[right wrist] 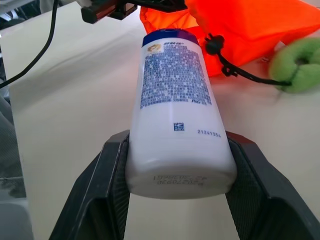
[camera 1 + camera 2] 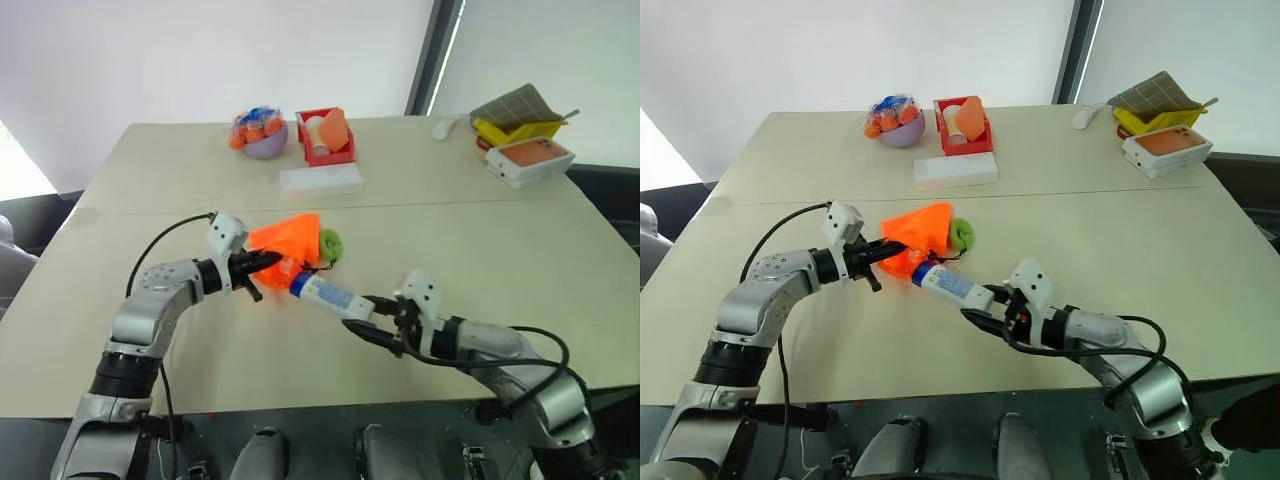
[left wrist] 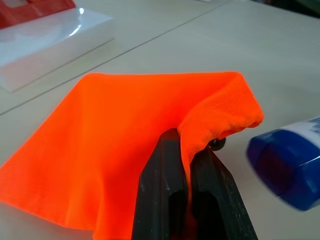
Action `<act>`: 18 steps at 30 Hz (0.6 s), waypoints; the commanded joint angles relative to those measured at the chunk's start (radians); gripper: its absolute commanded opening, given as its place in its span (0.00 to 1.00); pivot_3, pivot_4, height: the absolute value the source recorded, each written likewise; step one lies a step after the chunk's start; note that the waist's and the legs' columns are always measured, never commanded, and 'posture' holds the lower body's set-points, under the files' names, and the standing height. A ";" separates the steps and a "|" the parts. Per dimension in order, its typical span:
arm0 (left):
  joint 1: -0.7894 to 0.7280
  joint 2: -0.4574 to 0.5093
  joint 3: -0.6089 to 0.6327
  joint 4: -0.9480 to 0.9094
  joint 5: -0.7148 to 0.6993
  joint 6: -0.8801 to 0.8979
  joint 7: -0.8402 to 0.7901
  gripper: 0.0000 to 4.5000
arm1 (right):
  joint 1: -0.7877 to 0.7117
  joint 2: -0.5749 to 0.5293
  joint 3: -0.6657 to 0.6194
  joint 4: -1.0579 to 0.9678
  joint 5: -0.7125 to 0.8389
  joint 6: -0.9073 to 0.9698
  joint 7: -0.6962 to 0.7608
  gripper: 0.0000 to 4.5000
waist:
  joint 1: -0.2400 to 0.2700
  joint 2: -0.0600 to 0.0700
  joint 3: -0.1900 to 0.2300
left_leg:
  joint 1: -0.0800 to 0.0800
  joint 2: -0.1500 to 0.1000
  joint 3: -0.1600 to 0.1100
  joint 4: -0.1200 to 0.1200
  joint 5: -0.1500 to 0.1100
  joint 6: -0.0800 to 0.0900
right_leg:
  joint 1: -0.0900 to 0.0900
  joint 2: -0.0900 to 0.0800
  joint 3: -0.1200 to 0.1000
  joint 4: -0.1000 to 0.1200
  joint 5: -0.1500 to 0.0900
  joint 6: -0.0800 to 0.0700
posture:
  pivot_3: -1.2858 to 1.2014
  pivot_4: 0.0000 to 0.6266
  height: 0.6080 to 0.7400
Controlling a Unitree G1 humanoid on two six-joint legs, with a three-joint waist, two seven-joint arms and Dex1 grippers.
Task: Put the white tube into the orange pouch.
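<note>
The left jaws [image 2: 262, 262] are pinched tight on a fold of the pouch's [image 2: 288, 243] rim, the orange cloth caught between the two black fingers [image 3: 165, 195] and bunched just above them. The rest of the pouch spreads away from these jaws over the table [image 2: 480, 250], partly lifted at the gripped edge. Its black cord [image 1: 240, 72] runs from the mouth to a green ring [image 2: 329, 243] lying on the table just beyond the pouch.

The right jaws [image 2: 372, 320] stand about half spread, clamped on the tube's [image 2: 325, 293] flat bottom end, one finger [image 1: 100, 195] pressed to each side of the white body. The tube sticks straight out from these jaws toward the left jaws, nearly level, its blue cap [image 3: 287, 167] leading. The cap is just beside the pouch's gathered mouth and close to the left jaws' tips; whether it touches the cloth cannot be told. The tube is still outside the pouch. Its label shows a bluish speckled print below the cap.

Well beyond both jaws, at the far part of the table, lie a flat white box [image 2: 320, 179], a red basket [image 2: 326, 135] with items in it, and a bowl [image 2: 262, 133] of small orange pieces. Far off past the right jaws sit a yellow tray [image 2: 518, 128] and a white case [image 2: 530, 160] with an orange top.
</note>
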 commanded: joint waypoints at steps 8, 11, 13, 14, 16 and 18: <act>-0.045 0.025 0.014 -0.008 -0.031 0.019 -0.061 0.00 | -0.087 0.099 0.060 0.036 -0.069 -0.025 -0.103 0.45 | -0.002 0.000 0.000 | 0.001 0.000 0.000 0.000 0.000 0.000 | 0.000 0.000 0.000 0.001 0.000 0.000 | 0.52 0.24 1.00; -0.042 0.030 0.005 -0.023 -0.028 0.021 -0.068 0.00 | -0.094 0.110 0.058 0.052 -0.090 -0.042 -0.116 0.45 | -0.002 0.000 0.000 | 0.000 0.000 0.000 0.000 0.000 0.000 | 0.000 0.000 0.000 0.001 0.000 0.000 | 0.52 0.24 1.00; -0.037 0.031 0.006 -0.041 -0.034 0.030 -0.068 0.00 | -0.104 0.121 0.053 0.069 -0.115 -0.055 -0.140 0.45 | -0.002 0.000 0.000 | 0.000 0.000 0.000 0.000 0.000 0.000 | 0.000 0.000 0.000 0.001 0.001 -0.002 | 0.52 0.24 1.00; -0.035 0.031 0.005 -0.049 -0.036 0.034 -0.069 0.00 | -0.111 0.128 0.051 0.079 -0.127 -0.061 -0.154 0.45 | -0.002 0.000 0.000 | 0.000 0.000 0.000 -0.001 0.000 0.000 | -0.001 0.000 0.000 0.001 0.001 -0.002 | 0.52 0.24 1.00; -0.033 0.032 0.002 -0.061 -0.036 0.037 -0.070 0.00 | -0.117 0.141 0.048 0.091 -0.139 -0.067 -0.171 0.45 | -0.002 0.000 0.000 | 0.000 0.000 0.000 -0.001 0.000 0.000 | -0.001 0.000 0.000 0.001 0.001 -0.002 | 0.52 0.24 1.00; -0.033 0.038 -0.015 -0.073 -0.016 0.030 -0.071 0.00 | -0.119 0.152 0.052 0.093 -0.145 -0.071 -0.178 0.45 | -0.003 0.000 0.000 | 0.001 0.000 0.000 -0.001 0.000 0.000 | 0.000 0.000 0.000 0.001 0.001 -0.002 | 0.52 0.24 1.00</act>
